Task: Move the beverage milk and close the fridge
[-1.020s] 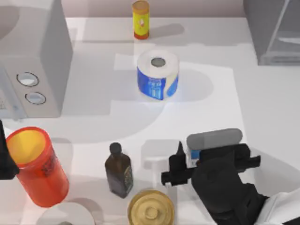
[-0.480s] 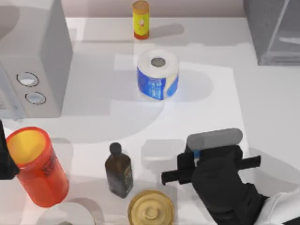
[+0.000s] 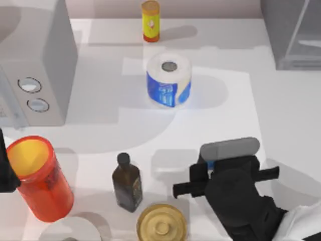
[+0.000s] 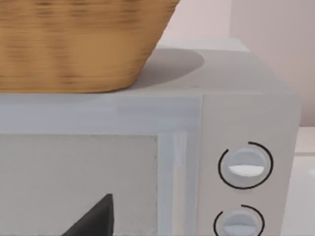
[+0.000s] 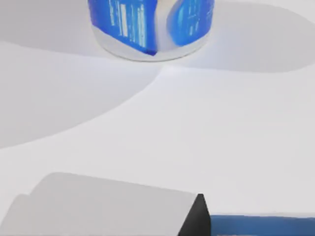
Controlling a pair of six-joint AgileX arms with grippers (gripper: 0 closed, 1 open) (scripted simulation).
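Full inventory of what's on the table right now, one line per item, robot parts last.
beverage milk: 1, white with blue band, near right, mostly hidden under the right gripper.
fridge: 1, grey with translucent door panel, far right corner.
paper roll: 1, white and blue, upright, centre far.
yellow canister: 1, yellow with orange ends, far edge, centre.
knob box: 1, light grey, two round knobs, far left.
wicker basket: 1, tan, on top of the knob box.
orange cup: 1, orange, near left.
dark bottle: 1, brown, near centre.
gold-lid can: 1, near edge, centre.
white roll: 1, near edge, left, cut off.
table: 1, white.
right gripper: black, over the beverage milk.
left gripper: black, left edge, parked.
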